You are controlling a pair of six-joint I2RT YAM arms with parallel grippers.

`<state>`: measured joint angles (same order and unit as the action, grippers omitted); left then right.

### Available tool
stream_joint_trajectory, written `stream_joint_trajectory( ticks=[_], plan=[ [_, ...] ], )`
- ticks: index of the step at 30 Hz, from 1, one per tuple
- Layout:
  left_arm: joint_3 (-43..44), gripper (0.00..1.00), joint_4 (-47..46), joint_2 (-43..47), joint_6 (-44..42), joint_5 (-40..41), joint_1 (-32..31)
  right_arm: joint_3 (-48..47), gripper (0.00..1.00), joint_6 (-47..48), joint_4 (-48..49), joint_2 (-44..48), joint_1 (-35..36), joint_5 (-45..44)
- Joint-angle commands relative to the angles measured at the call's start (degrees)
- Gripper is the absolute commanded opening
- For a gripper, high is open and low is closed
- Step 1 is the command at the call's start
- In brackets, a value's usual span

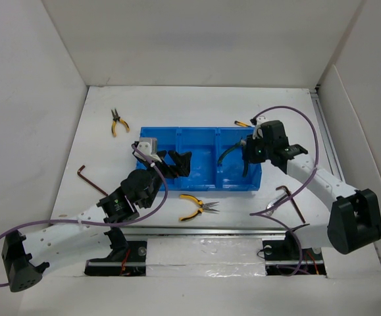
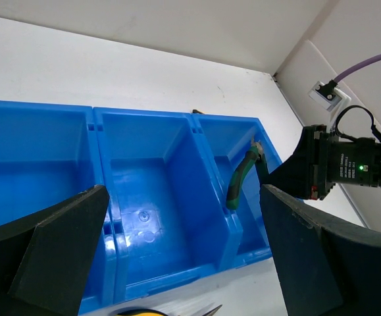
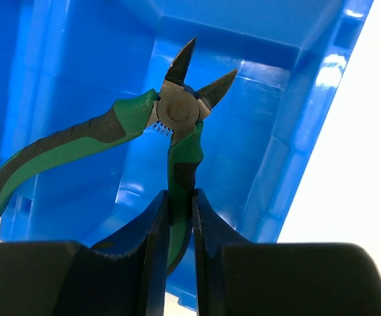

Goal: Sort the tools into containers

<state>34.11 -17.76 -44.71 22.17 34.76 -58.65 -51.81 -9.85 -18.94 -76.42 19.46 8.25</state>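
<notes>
Glossy plastic tray (image 3: 308, 131); pliers (image 3: 177, 112) w/ matt grips.

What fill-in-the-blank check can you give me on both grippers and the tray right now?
The right gripper is shut on pliers with ____ handles.
Those pliers point into the blue tray's ____ compartment.
The left gripper is ____ and holds nothing.
Missing words: green; right; open.
</notes>
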Motion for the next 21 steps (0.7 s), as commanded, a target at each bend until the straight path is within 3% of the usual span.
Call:
stream_joint_trajectory(
  ticks=[1, 17, 21],
  plan=[
    [-0.53, 0.99, -2.54, 0.59, 0.06, 0.83, 0.12, -3.65, 0.0, 0.53, 2.24, 0.05, -0.48, -1.04],
    [-0.89, 0.99, -2.54, 1.64, 0.15, 0.92, 0.12, -5.84, 0.0, -1.75, -0.49, -1.97, 0.05, -10.19],
    [-0.62, 0.99, -2.46, 1.47, 0.06, 0.74, 0.12, -6.9, 0.1, -1.67, -1.01, -3.9, 0.05, -10.88]
  ],
)
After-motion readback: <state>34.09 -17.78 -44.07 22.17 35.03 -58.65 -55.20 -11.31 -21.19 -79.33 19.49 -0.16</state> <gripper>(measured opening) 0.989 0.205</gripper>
